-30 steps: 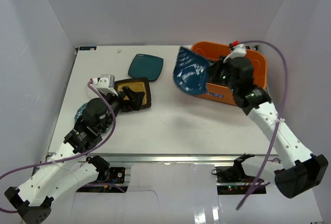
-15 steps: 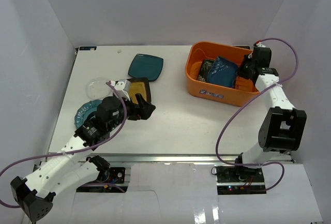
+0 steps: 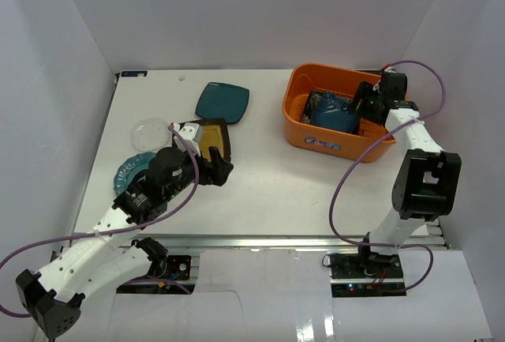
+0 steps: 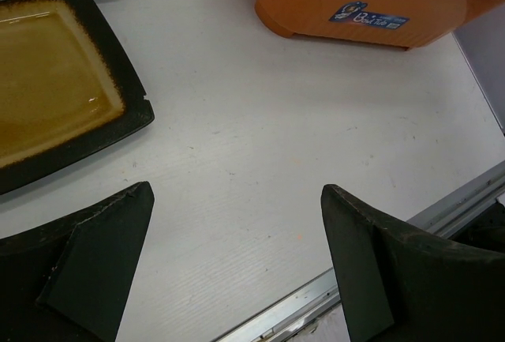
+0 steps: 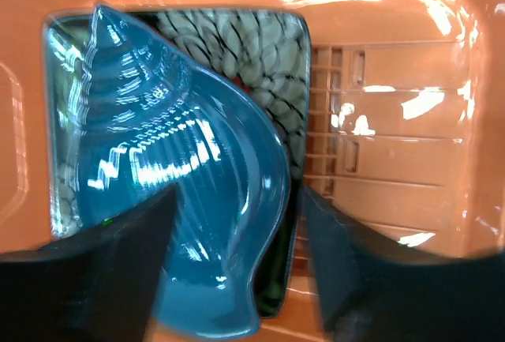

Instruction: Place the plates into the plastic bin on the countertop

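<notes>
Left gripper [image 4: 237, 192]: jaws wide apart, nothing between them, over bare countertop [image 4: 260, 121] just beside the black-rimmed yellow plate [image 4: 47, 81]. Right gripper [image 5: 237, 192]: jaws spread inside the orange bin [image 3: 293, 121], straddling the broad end of the blue shell-shaped plate [image 5: 181, 176]. One finger is clear of it; can't tell if the other touches.

Bin sits at the countertop's back-right corner, label [image 4: 369, 18] on its front wall. Inside, the shell plate lies on the black floral plate [image 5: 252, 50], long axis across the bin's width, pointed tip toward the back wall.

Teal square plate [image 3: 222, 101] near mid back edge. Blue round plate [image 3: 126, 174] and clear round dish [image 3: 147, 133] near left edge.
</notes>
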You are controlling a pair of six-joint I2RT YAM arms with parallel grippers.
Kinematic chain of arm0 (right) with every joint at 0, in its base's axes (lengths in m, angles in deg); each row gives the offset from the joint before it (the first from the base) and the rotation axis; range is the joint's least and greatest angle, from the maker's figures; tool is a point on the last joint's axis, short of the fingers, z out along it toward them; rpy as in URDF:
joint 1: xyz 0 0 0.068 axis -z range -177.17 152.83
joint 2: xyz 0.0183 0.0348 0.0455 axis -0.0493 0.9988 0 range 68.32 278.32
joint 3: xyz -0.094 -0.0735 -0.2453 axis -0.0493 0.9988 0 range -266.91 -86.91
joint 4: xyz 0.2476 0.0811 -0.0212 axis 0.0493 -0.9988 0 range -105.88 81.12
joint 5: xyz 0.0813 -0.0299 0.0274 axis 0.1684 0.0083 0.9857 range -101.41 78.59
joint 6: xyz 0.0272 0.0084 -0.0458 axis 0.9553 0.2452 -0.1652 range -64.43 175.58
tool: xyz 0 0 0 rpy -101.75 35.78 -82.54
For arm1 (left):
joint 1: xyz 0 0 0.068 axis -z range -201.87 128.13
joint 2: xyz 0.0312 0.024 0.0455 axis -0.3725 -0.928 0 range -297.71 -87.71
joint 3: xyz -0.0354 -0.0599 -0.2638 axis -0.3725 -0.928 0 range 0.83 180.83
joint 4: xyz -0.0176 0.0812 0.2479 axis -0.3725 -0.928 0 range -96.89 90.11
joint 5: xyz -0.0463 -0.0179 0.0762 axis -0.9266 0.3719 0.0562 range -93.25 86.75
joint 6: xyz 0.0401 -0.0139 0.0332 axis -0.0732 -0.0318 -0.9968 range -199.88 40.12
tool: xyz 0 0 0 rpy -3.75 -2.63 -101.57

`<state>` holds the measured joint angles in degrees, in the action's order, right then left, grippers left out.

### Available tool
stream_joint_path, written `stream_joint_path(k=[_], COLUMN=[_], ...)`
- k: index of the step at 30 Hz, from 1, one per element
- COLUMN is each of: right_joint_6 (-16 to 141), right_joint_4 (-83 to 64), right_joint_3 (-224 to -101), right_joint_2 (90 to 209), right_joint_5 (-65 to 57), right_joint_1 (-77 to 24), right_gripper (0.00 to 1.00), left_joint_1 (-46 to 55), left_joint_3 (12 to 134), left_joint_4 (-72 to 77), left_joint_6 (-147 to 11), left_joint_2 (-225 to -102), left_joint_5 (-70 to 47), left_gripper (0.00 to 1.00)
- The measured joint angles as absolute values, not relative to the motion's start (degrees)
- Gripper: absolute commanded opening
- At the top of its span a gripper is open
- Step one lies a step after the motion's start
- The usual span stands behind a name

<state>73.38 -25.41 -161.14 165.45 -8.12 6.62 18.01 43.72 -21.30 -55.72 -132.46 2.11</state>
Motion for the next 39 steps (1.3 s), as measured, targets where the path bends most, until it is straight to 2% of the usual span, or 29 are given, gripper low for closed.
stream_joint_path(k=[3, 5, 9, 12, 15, 19, 25, 33, 39], right_joint_6=[73.6, 74.1, 76.4, 80.2, 86.5, 95.7, 106.8, 117.4, 123.8], right_joint_4=[-25.7, -25.7, -22.5, -12.7, -1.3, 9.8, 21.7, 34.7, 41.4], right_joint_3=[-162.8, -162.9, -160.3, -151.3, -140.7, -132.8, -133.8, -139.4, -143.2], right_joint_2=[164.3, 161.5, 150.9, 141.7, 139.9, 151.9, 170.0, 182.8, 190.1], right_joint_5=[-7.8, -7.3, -8.7, -9.9, -10.9, -14.2, -18.3, -23.3, -26.2], right_joint_1=[6.5, 5.9, -2.3, -17.5, -31.2, -39.8, -46.3, -48.7, -48.7], right_gripper=[0.86, 0.87, 0.79, 0.71, 0.65, 0.67, 0.68, 0.65, 0.55], left_joint_1=[18.0, 18.0, 18.0, 18.0, 18.0, 17.8, 17.2, 16.7, 16.6], left_joint_3=[43.7, 43.6, 43.6, 43.6, 43.1, 41.4, 41.0, 40.7, 40.7], left_joint_4=[-21.3, -21.3, -21.2, -20.8, -20.6, -19.9, -18.7, -18.7, -18.7], left_joint_6=[-55.9, -55.9, -55.9, -55.8, -55.6, -55.3, -55.0, -55.0, -55.0], left_joint_2=[-132.3, -132.4, -132.7, -132.9, -131.3, -125.8, -123.4, -123.3, -123.1], left_joint_5=[2.2, 1.9, 1.2, 1.4, 3.5, 7.0, 9.8, 9.8, 9.6], left_gripper=[0.98, 0.98, 0.98, 0.98, 0.98, 0.98, 0.98, 0.98, 0.98])
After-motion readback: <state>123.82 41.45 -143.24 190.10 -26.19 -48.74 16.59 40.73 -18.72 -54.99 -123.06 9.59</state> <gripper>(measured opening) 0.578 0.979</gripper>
